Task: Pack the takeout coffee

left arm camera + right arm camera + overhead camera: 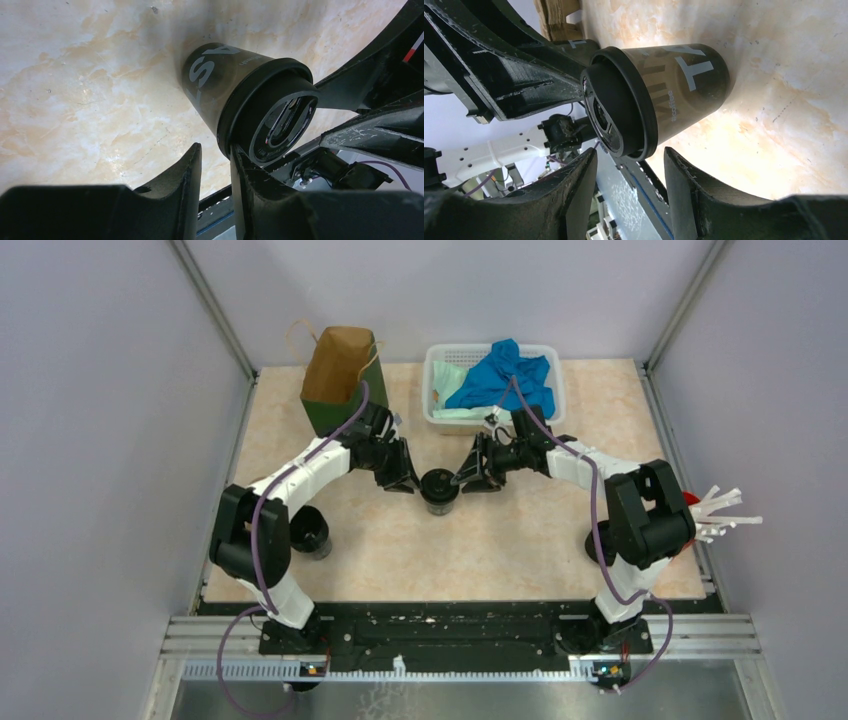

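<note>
Standing between opposed jaws: takeout coffee (439, 488), seemingly ungripped.

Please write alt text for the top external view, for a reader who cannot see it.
A small black lidded coffee cup stands mid-table between the left tool and right tool. Behind are a green paper bag and a white basket of blue cloth; a second cup stands beside the left arm.

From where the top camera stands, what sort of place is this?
Probably a robot test cell: plain pale grey panel walls, silver aluminium frame posts, and a beige marbled tabletop enclosed between them.
</note>
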Controlling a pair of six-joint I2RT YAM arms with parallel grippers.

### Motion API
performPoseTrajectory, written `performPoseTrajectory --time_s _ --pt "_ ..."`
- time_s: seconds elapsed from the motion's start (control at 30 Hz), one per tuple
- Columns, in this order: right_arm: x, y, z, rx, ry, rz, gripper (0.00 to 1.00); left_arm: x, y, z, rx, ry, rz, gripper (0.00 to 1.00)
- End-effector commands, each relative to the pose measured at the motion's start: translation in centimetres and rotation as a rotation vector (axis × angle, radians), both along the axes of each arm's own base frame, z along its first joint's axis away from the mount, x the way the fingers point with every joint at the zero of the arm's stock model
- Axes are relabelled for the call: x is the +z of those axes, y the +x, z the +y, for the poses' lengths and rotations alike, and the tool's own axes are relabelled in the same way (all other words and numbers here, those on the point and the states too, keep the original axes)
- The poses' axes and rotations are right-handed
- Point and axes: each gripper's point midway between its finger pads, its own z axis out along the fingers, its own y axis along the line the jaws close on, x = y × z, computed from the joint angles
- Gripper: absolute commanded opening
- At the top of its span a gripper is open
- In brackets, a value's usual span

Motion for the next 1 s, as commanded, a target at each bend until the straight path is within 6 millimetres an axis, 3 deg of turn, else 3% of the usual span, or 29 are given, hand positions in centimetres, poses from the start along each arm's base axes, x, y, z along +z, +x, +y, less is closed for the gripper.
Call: performPoseTrajectory --time_s 0.0,0.17,0.6,0.67,0.83,0.97 --pt "0.7 1.1 0.8 0.010 0.033 -0.047 0.51 0.6 1.1 -0.1 -0.011 0.000 -0.042 0.33" --pt "-0.1 1.1 1.0 -0.002 0.032 -0.025 0.47 -0.2 1.0 0.3 -0.012 0.031 -0.031 0.34" --pt "-5.9 0.4 -0.9 -0.109 0.032 0.089 0.41 -3.9 -0.4 1.6 -0.020 0.104 0.023 0.32" --pt "-5.1 0.2 -0.8 -0.082 0.046 0.076 0.44 -3.8 -0.5 1.8 -0.021 0.110 0.015 0.32" --pt "-0.3 0.8 -0.4 -0.053 0.100 -0.011 0.56 -2.0 0.5 1.2 -0.032 0.091 -0.019 0.33" --pt "1.4 1.2 -0.2 -0.050 0.125 -0.027 0.58 -1.2 1.1 0.6 -0.036 0.070 -0.028 0.34"
